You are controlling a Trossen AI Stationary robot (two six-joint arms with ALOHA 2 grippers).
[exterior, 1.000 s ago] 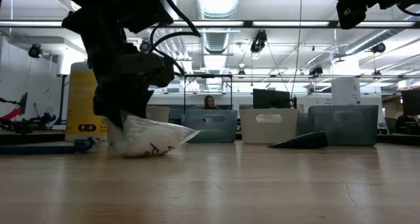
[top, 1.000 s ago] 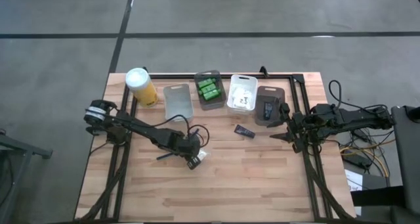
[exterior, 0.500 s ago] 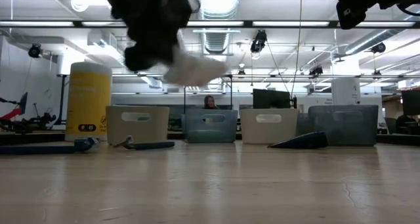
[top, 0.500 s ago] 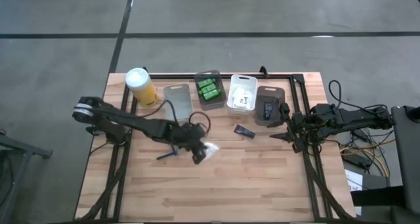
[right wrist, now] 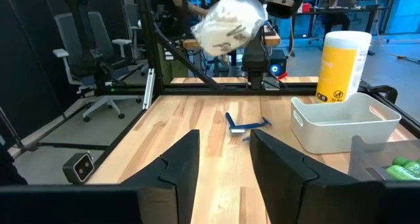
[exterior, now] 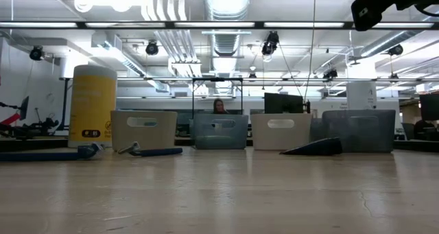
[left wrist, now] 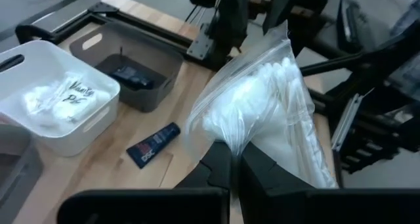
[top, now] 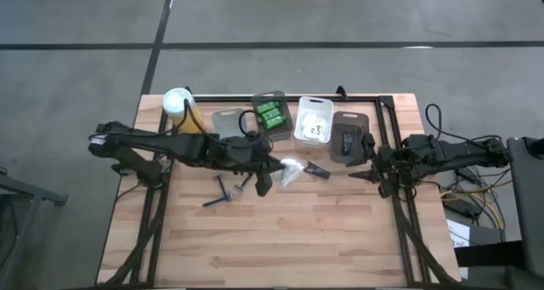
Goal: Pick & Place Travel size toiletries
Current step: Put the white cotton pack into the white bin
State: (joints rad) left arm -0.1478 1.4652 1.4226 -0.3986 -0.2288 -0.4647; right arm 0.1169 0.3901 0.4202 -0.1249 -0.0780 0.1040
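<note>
My left gripper hangs above the table's middle, shut on a white crinkly packet, a clear bag of white stuff, also seen high up in the right wrist view. Three dark blue razors lie on the wood near it. A dark capped tube lies in front of the bins. Green tubes fill one bin, and white packets lie in the white bin. My right gripper waits open at the table's right edge. My left gripper pinches the packet's near edge between its two shut fingers. The fingers come slanting down from the table's left. The packet sticks out beyond the fingertips, lifted clear of the table.
A tall yellow canister stands at the far left. Four bins line the far edge: a clear one, the green-tube one, the white one and a dark grey one. Bare wood spreads across the near half.
My left gripper has risen from the table with the white packet and gone toward the far edge and the right, toward the bins, its fingers tipping up. The packet, on the wood before, now hangs clear. The razors lie uncovered where it was.
</note>
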